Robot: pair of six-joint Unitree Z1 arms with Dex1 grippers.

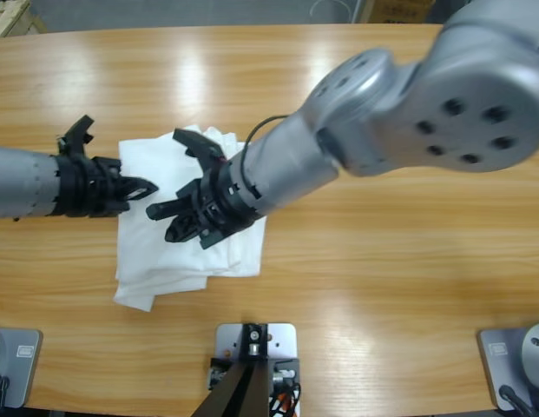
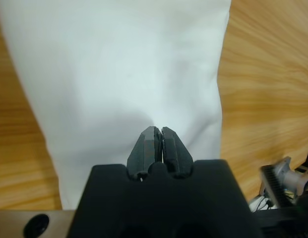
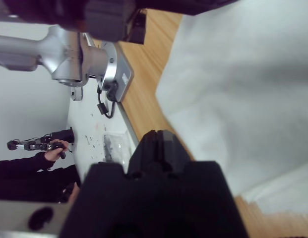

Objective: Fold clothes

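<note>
Two grippers are over the cloth, and we're right in the thick of the fold. We have the white T-shirt (image 1: 189,228) lying bundled left of the table's (image 1: 382,252) middle, layers stacked, a loose corner poking out at its near left. Our left gripper (image 2: 159,145) has its jaws pressed together with nothing between them, hovering just above the fabric. Our right gripper (image 3: 161,146) looks closed too, tips over the shirt's edge, though we can't tell whether any cloth is caught there. We'd judge the danger to be this: with two arms crowded nose to nose over one small bundle, a careless sweep could knock them together or drag those stacked layers askew and undo the fold.
</note>
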